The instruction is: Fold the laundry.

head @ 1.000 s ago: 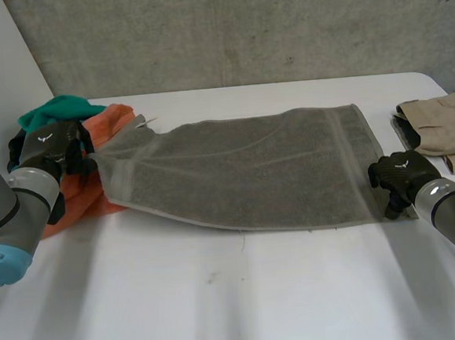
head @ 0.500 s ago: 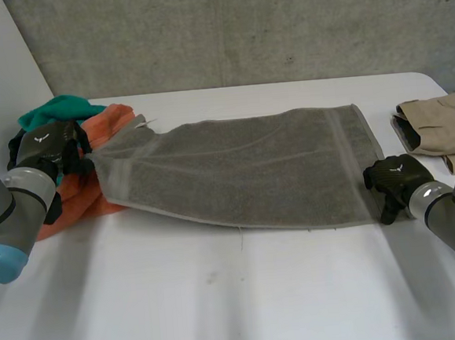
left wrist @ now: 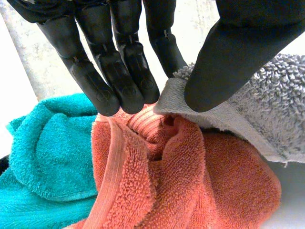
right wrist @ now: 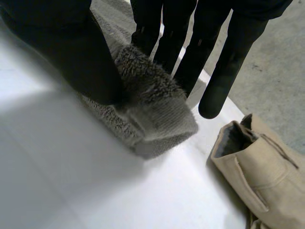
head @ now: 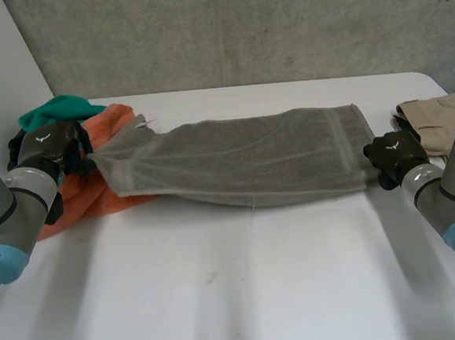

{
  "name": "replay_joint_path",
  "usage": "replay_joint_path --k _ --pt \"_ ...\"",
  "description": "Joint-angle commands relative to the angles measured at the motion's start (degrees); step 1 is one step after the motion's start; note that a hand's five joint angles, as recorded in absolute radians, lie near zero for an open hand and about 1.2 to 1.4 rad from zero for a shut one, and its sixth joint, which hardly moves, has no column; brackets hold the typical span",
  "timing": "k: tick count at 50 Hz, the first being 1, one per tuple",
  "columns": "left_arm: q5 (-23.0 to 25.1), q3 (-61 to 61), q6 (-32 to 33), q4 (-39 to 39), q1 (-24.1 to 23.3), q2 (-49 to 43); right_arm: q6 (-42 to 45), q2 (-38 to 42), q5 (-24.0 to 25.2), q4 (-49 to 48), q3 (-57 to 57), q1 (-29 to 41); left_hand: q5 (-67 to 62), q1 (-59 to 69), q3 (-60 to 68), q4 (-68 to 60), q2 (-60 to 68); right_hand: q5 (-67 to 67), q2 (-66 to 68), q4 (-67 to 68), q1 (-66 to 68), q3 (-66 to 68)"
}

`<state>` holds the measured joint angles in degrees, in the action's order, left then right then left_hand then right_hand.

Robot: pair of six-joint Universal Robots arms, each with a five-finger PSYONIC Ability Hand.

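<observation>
Orange towel (head: pixel 88 195) under grey towel (head: pixel 243 165), teal towel (head: pixel 57 108) behind, beige garment (head: pixel 444 117) apart

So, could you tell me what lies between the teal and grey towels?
The orange towel lies between the teal towel and grey towel, in the left wrist view.

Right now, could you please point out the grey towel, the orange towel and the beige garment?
grey towel (head: pixel 243 165): head view, middle of its top layer.
orange towel (left wrist: pixel 157 181): left wrist view, its bunched middle.
beige garment (right wrist: pixel 259 167): right wrist view, its flat upper face.
</observation>
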<state>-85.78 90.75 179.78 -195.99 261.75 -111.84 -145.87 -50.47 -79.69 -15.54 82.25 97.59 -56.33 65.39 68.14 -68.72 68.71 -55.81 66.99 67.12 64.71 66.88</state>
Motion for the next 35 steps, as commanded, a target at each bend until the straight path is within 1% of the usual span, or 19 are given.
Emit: replay_joint_path --k 1,4,5,7,8,11,12,15,16,17,20,23,27,30,34,35 --pt "0.1 0.7 0.6 2.9 0.2 0.5 -0.1 -5.0 -1.0 1.4 1.1 -0.2 -13.7 14.6 11.9 -11.3 11.3 -14.2 13.0 12.9 15.3 13.1" --pt "0.4 1.3 1.5 5.7 0.3 1.4 0.5 -9.6 -1.2 4.3 2.0 -1.0 -13.7 14.6 11.9 -11.3 11.3 -14.2 13.0 12.9 15.3 13.1" --pt "0.7 1.8 2.8 8.5 0.4 2.4 1.7 -12.7 -1.3 8.9 2.6 -2.0 -13.7 14.6 11.9 -11.3 11.3 -14.2 13.0 12.9 15.3 13.1" --pt "1.1 2.4 4.9 12.0 0.6 3.6 3.6 -15.0 -1.0 15.1 2.8 -2.9 -13.7 14.6 11.9 -11.3 11.3 -14.2 13.0 12.9 15.3 13.1" --pt "1.8 3.1 8.0 16.2 0.8 4.9 6.3 -16.4 -0.8 21.8 2.9 -4.0 -13.7 14.6 11.9 -11.3 11.3 -14.2 13.0 12.9 15.3 13.1" --pt "2.6 4.8 13.4 23.4 1.1 6.5 11.6 -18.1 -0.6 31.8 3.2 -5.9 -13.7 14.6 11.9 -11.3 11.3 -14.2 13.0 12.9 15.3 13.1" --pt "3.0 6.1 17.4 27.6 1.4 7.2 15.8 -18.5 -1.0 38.2 3.7 -7.1 -13.7 14.6 11.9 -11.3 11.3 -14.2 13.0 12.9 15.3 13.1" --pt "3.5 8.3 23.1 33.2 1.7 7.5 22.7 -18.6 -1.5 47.2 4.8 -9.4 -13.7 14.6 11.9 -11.3 11.3 -14.2 13.0 12.9 15.3 13.1" --pt "3.8 10.0 26.5 36.0 1.7 7.3 27.2 -18.6 -2.0 52.1 5.5 -10.8 -13.7 14.6 11.9 -11.3 11.3 -14.2 13.0 12.9 15.3 13.1" --pt "4.0 10.8 28.1 36.9 1.8 7.1 29.3 -18.6 -2.0 53.9 5.8 -11.4 -13.7 14.6 11.9 -11.3 11.3 -14.2 13.0 12.9 15.3 13.1" --pt "5.2 12.9 32.5 36.8 2.2 6.4 32.1 -18.9 -2.3 54.5 6.9 -12.4 -13.7 14.6 11.9 -11.3 11.3 -14.2 13.0 12.9 15.3 13.1" --pt "5.5 13.1 33.4 34.5 2.0 5.8 31.3 -19.0 -2.2 53.1 7.2 -12.5 -13.7 14.6 11.9 -11.3 11.3 -14.2 13.0 12.9 15.3 13.1" --pt "4.8 11.5 31.3 30.6 1.0 4.5 29.3 -19.2 -2.2 50.1 6.8 -12.1 -13.7 14.6 11.9 -11.3 11.3 -14.2 13.0 12.9 15.3 13.1" --pt "3.1 8.3 28.3 28.6 -1.3 3.0 27.4 -18.8 -2.1 46.9 5.9 -11.0 -13.7 14.6 11.9 -11.3 11.3 -14.2 13.0 12.9 15.3 13.1" --pt "-0.4 2.6 24.9 27.4 -3.8 -0.6 24.8 -16.5 -2.2 42.4 3.3 -9.5 -13.7 14.6 11.9 -11.3 11.3 -14.2 13.0 12.9 15.3 13.1" --pt "-2.3 0.0 23.9 27.3 -4.6 -2.4 23.4 -15.0 -2.4 40.4 1.6 -8.7 -13.7 14.6 11.9 -11.3 11.3 -14.2 13.0 12.9 15.3 13.1"
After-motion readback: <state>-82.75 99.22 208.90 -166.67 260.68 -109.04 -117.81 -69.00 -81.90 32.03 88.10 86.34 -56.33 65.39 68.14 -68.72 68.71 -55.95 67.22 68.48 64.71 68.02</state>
